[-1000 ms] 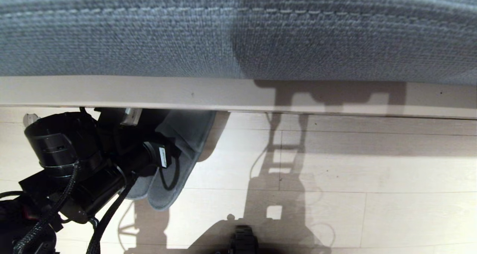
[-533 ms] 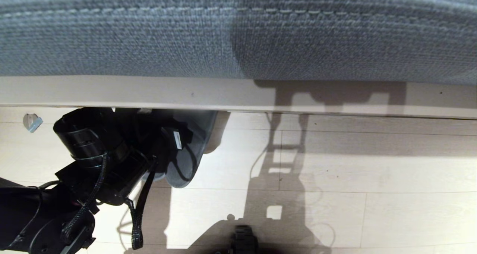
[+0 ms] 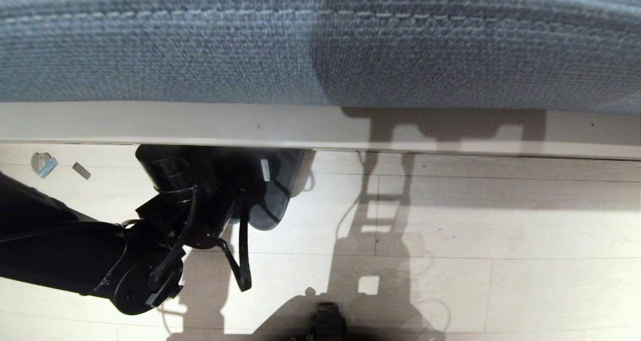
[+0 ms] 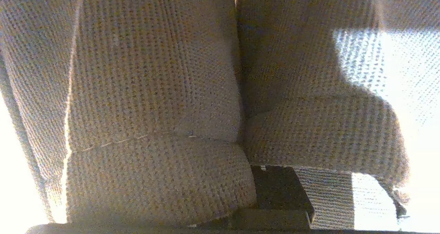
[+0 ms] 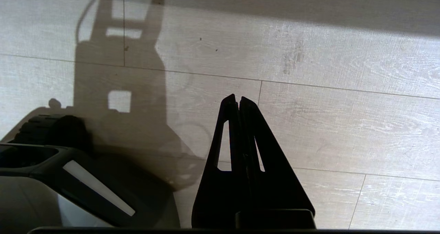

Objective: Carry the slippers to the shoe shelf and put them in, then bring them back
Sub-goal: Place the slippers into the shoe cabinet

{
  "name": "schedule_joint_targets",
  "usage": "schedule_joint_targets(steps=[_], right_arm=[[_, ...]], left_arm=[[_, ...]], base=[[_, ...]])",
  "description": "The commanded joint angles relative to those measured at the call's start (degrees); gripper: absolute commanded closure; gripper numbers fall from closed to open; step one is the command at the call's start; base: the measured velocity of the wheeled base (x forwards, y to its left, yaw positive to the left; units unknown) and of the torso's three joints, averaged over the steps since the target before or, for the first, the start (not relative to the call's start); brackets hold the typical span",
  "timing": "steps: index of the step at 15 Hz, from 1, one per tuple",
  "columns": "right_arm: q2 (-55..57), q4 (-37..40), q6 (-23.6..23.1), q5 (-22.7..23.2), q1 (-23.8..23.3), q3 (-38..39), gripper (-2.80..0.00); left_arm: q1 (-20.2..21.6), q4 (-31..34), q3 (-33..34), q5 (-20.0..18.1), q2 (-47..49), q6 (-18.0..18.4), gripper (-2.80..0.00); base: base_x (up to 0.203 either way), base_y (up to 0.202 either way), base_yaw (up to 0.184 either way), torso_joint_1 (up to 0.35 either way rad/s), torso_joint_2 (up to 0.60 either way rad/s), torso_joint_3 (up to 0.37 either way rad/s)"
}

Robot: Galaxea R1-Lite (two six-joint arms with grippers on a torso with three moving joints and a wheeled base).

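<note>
The two dark grey slippers (image 4: 154,89) fill the left wrist view side by side, with my left gripper (image 4: 261,196) shut on them; one dark finger (image 4: 280,189) shows under the fabric. From the head view, the slippers (image 3: 275,206) hang past the left wrist (image 3: 195,201), their far ends tucked under the bench board (image 3: 450,130). The fingers are hidden there. The shoe shelf lies beneath that board, out of view. My right gripper (image 5: 238,101) hangs shut and empty over the floor.
A blue cushion (image 3: 320,40) lies on the bench board across the top of the head view. Pale wood floor (image 3: 501,231) spreads in front. Two small grey bits (image 3: 45,163) lie at the far left. The robot's base (image 5: 68,179) sits beside the right gripper.
The left arm has swung to the right and in towards the bench board, carrying the slippers further under its edge. The right arm has kept still.
</note>
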Motion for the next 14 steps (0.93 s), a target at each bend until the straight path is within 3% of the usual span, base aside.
schedule_joint_targets(steps=[1, 7, 14], right_arm=[[0.04, -0.01, -0.03, 0.00, 0.08, 0.01, 0.00], [0.04, -0.01, -0.03, 0.00, 0.08, 0.01, 0.00], [0.04, 0.06, -0.03, 0.00, 0.02, 0.01, 0.00]], left_arm=[[-0.60, -0.37, -4.83, 2.76, 3.85, 0.06, 0.00], [-1.03, -0.33, -12.93, 8.61, 7.23, 0.06, 0.00], [-1.08, -0.59, -10.43, 8.91, 5.84, -0.09, 0.00]], base=[[0.000, 0.000, 0.000, 0.000, 0.00, 0.000], [0.000, 0.000, 0.000, 0.000, 0.00, 0.000], [0.000, 0.000, 0.000, 0.000, 0.00, 0.000]])
